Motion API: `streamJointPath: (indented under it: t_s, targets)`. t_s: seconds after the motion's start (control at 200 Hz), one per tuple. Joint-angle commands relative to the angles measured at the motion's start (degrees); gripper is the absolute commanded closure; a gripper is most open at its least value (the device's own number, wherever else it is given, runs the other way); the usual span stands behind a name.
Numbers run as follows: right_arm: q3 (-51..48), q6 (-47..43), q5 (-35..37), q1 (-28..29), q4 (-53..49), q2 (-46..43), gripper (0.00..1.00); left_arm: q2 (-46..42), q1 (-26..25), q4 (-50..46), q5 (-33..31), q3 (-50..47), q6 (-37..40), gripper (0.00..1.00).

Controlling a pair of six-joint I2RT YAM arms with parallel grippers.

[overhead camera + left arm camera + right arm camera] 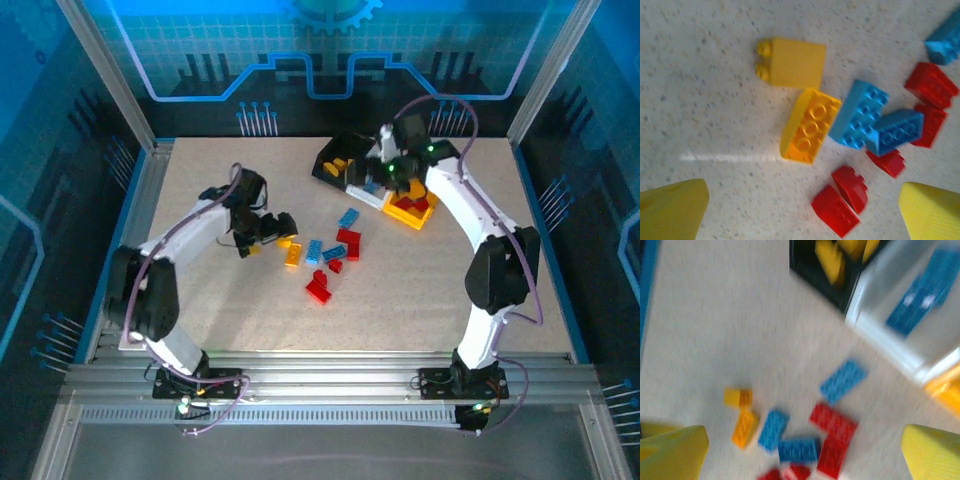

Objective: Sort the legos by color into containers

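Left wrist view is showing the legos lying loose on the speckled table; an orange brick is sitting just ahead of the left gripper, its long axis slanting across the gap between spread, empty fingers; this arm is nearer the pile; the right gripper is hovering wide open, carrying nothing, above the white bin, between the black bin and the yellow bin; blue-lit enclosure walls are ringing everything
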Motion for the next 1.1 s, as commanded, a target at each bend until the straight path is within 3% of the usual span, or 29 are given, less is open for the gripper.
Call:
streamJointPath:
  t_s: [0.0,0.165,0.355,1.091]
  targets:
    - [-7.3,-0.2,-3.2,3.5,1.0,-7.3,0.0,6.3,-0.1,-4.8,-4.4,6.7,3.6,0.04]
    - [-16.4,1.8,-2.5,5.6,2.9,-12.5,0.01,14.7,-0.5,-8.5,-6.3,16.5,6.4,0.11]
    - [-19.0,2.0,-2.9,7.3,2.0,-13.9,0.03,19.7,-1.1,-10.2,-7.5,20.9,7.3,0.17]
    - [-21.5,3.9,-3.9,8.5,2.5,-14.3,0.08,23.4,-2.7,-9.3,-8.6,17.5,6.4,0.32]
